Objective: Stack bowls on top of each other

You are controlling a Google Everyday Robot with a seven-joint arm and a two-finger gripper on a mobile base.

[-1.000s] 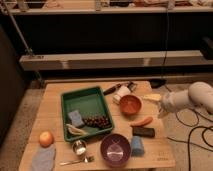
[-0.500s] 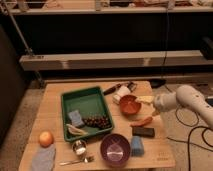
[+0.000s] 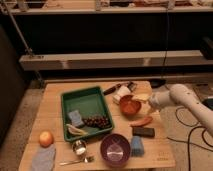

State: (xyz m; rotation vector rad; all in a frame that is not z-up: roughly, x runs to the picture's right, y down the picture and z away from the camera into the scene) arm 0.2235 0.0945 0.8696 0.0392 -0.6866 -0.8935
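The smaller orange-red bowl (image 3: 130, 106) sits right of the middle of the wooden table (image 3: 55, 102), just right of the green tray. The larger purple bowl (image 3: 116, 149) with a pale glossy inside sits near the front edge. The two bowls stand apart. My white arm reaches in from the right, and my gripper (image 3: 148, 102) is at the right rim of the orange-red bowl, low over the table.
A green tray (image 3: 69, 96) holds a blue sponge, grapes and a banana. An orange (image 3: 46, 138), a grey cloth (image 3: 43, 158), a metal cup (image 3: 79, 147) and a spoon lie front left. A carrot (image 3: 141, 121), a dark block (image 3: 144, 132) and a blue sponge (image 3: 137, 145) lie front right.
My arm has moved left from the table's right edge, bringing the gripper up to the orange-red bowl. The bowls have not moved.
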